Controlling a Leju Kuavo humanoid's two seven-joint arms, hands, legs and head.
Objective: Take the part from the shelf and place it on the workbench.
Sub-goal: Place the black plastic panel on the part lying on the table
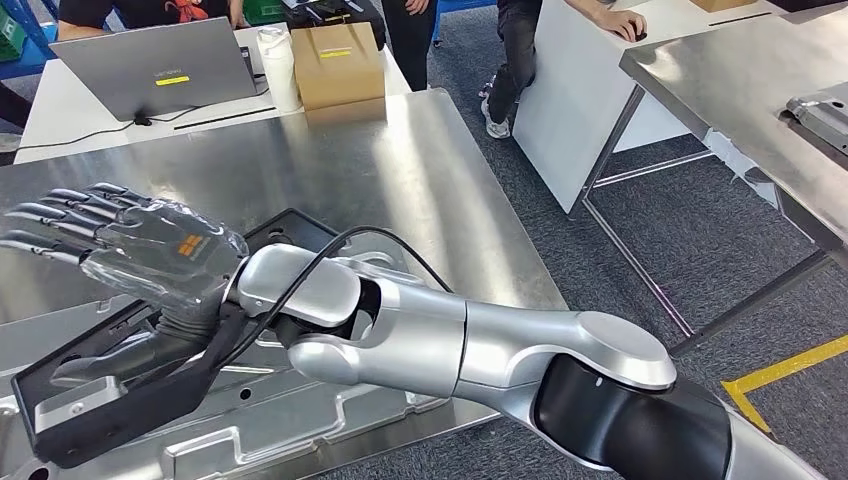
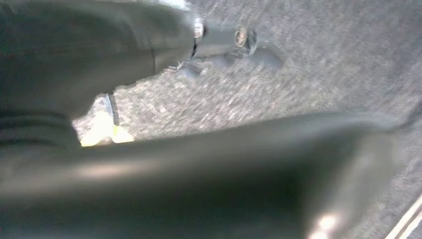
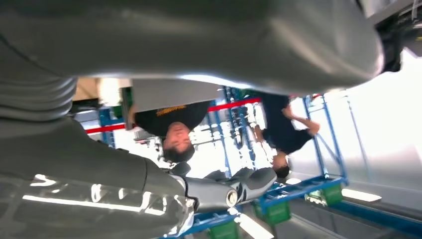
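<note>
Table (image 1: 420, 170) of bare steel carries the part (image 1: 300, 425), a pressed metal panel lying flat at the near edge. The right hand (image 1: 150, 250) hovers above the panel's left end, fingers (image 1: 60, 215) stretched out straight and apart, holding nothing. A black tray (image 1: 100, 385) sits on the panel under the hand. Open steel stretches beyond toward a laptop (image 1: 160, 65) and a cardboard box (image 1: 337, 65). The left hand (image 2: 149, 174) is too blurred to judge its fingers.
</note>
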